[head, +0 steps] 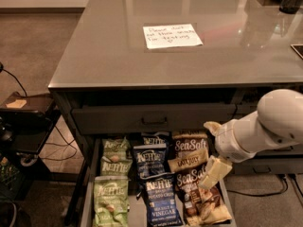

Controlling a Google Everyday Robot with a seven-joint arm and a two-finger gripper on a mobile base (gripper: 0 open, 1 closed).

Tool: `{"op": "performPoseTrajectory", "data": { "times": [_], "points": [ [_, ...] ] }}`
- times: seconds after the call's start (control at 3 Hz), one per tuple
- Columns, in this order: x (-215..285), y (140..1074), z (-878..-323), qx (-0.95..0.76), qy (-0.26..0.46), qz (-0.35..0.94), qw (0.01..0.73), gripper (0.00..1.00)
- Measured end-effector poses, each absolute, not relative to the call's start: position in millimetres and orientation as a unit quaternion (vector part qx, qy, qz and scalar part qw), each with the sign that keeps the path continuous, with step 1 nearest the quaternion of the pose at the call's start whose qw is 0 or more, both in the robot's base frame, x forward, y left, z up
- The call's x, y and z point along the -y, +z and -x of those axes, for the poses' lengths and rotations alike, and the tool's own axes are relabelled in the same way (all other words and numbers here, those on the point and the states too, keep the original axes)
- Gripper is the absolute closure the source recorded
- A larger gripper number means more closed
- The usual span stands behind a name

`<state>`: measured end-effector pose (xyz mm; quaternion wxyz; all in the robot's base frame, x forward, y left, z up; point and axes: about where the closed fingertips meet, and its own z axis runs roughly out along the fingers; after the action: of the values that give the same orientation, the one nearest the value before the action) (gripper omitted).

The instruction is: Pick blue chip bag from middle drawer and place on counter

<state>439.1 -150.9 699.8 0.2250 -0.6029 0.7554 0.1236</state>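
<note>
Below, jaws over drawer (87, 206); glossy counter (109, 56).

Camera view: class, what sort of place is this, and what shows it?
Probably an office snack station: a grey counter bearing a handwritten note, and an open drawer stocked with chip bags. The end effector hangs over the drawer's right side.

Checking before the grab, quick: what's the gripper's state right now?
Gripper: open, holding nothing, hovering over the brown bags on the right side of the pulled-out drawer.
</note>
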Motion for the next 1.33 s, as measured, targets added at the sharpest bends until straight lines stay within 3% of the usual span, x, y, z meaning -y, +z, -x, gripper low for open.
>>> {"op": "performPoseTrajectory", "data": {
  "times": [0.67,1.33],
  "points": [
    [150.6,686.9,-437.9,-0.749,0.135,0.607,0.228,0.0],
    [134.8,580.0,-441.6,-0.712,0.176,0.63,0.255,0.0]
  ]
}}
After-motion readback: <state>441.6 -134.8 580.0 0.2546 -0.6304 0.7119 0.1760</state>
